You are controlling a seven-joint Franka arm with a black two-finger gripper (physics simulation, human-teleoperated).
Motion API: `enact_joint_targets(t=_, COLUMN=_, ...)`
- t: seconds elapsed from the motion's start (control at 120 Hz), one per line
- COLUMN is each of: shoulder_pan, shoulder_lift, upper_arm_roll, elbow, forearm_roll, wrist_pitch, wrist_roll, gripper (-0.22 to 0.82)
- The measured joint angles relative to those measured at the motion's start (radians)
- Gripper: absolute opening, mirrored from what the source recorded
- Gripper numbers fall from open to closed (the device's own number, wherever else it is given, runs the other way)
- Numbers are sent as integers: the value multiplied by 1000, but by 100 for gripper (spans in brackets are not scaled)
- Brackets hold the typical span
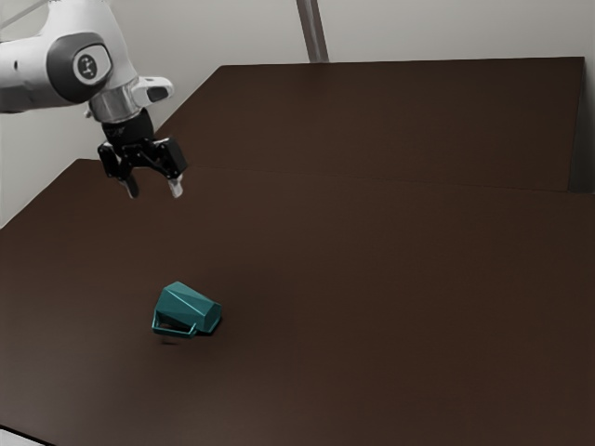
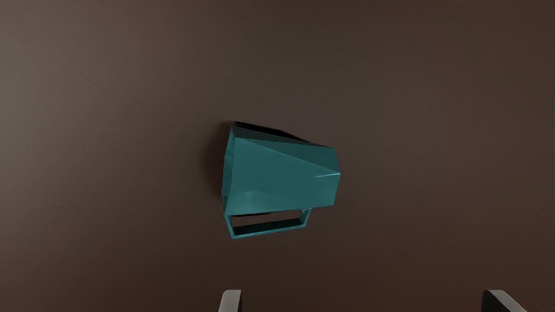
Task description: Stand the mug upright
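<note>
Exterior view: the teal, faceted, square-handled mug [image 1: 189,305] lies on its side, the hand [image 1: 155,192] spread wide above it.

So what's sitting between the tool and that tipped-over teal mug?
Just air and dark brown tabletop lie between the tool and the teal mug, as the exterior view shows. The wrist view shows brown tabletop there too.

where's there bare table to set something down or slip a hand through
Widest bare patch: the table from the mug toward the exterior view's right. Bare surface also borders the mug all round in the wrist view. The only crowding is the mug itself, on its side, and the open gripper hanging above; a hand could probably pass between them.
</note>
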Motion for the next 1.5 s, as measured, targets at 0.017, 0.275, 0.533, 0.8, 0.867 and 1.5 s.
enact_joint_targets(t=0.017, shoulder_pan=11, shoulder_lift=-1, upper_arm_roll=0, elbow=-14, forearm_roll=-11, wrist_pitch=6, wrist_roll=13, gripper=60)
enact_joint_targets(t=0.275, shoulder_pan=155, shoulder_lift=0, upper_arm_roll=1, elbow=-155, forearm_roll=-167, wrist_pitch=150, wrist_roll=305, gripper=60)
enact_joint_targets(t=0.533, shoulder_pan=265, shoulder_lift=69, upper_arm_roll=2, elbow=-207, forearm_roll=-265, wrist_pitch=210, wrist_roll=564, gripper=60)
enact_joint_targets(t=0.8, shoulder_pan=347, shoulder_lift=106, upper_arm_roll=2, elbow=-261, forearm_roll=-333, wrist_pitch=228, wrist_roll=735, gripper=60)
enact_joint_targets(t=0.867, shoulder_pan=365, shoulder_lift=116, upper_arm_roll=2, elbow=-275, forearm_roll=-344, wrist_pitch=229, wrist_roll=764, gripper=60)
enact_joint_targets(t=1.5, shoulder_pan=364, shoulder_lift=248, upper_arm_roll=2, elbow=-329, forearm_roll=-550, wrist_pitch=195, wrist_roll=904, gripper=60)
